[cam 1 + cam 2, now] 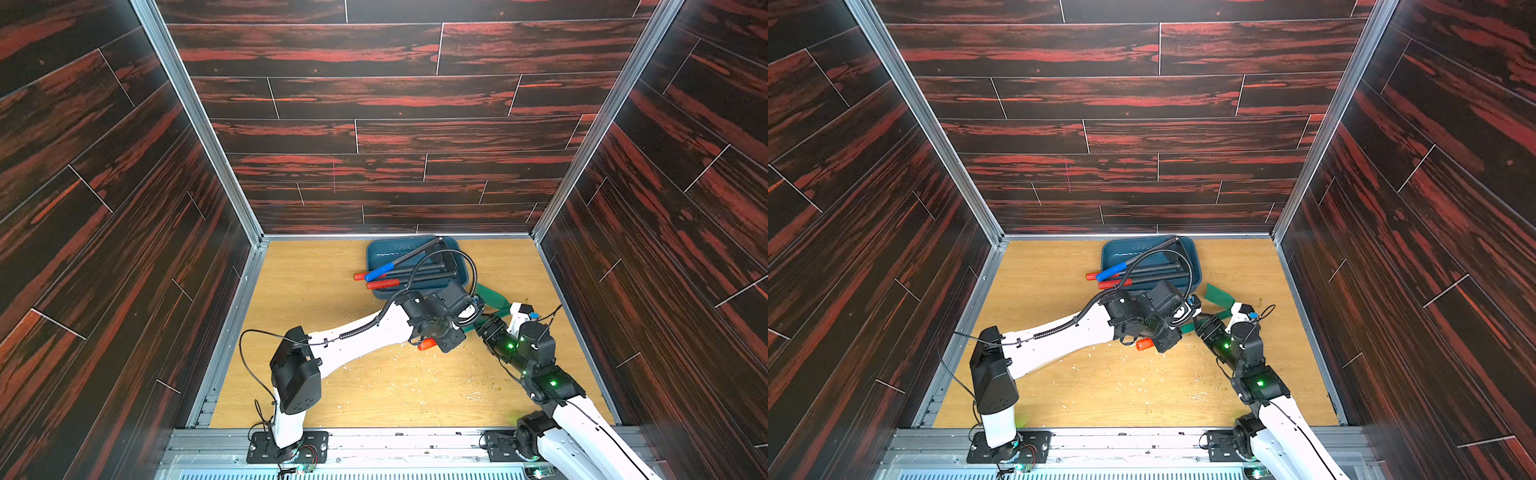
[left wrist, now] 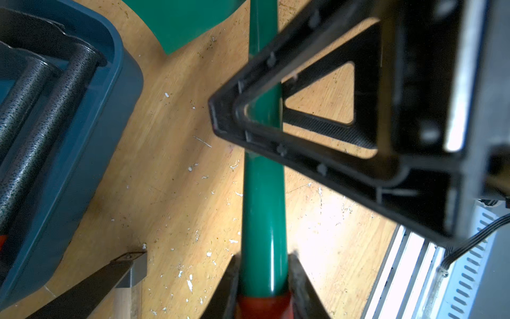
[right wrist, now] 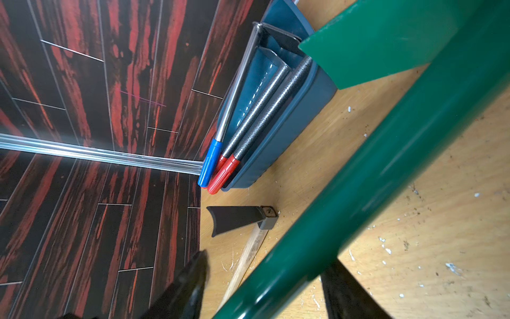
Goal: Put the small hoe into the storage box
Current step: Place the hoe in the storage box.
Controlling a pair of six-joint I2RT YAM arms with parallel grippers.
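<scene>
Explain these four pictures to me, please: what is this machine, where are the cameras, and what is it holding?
This is a robot: two white-and-black arms bolted at the near edge of a light wooden table, inside a dark-panelled booth. Two pictures look down on the whole scene; the other two come from a camera on each arm's wrist. At the back stands the shallow teal-blue plastic storage box, holding three hoes with blue and red grips that stick out over its rim. Beside it lies a dark-bladed hoe with a wooden handle. The left arm's fingers are shut on the green small hoe with a red grip; the right arm's fingers stand open around its shaft.
</scene>
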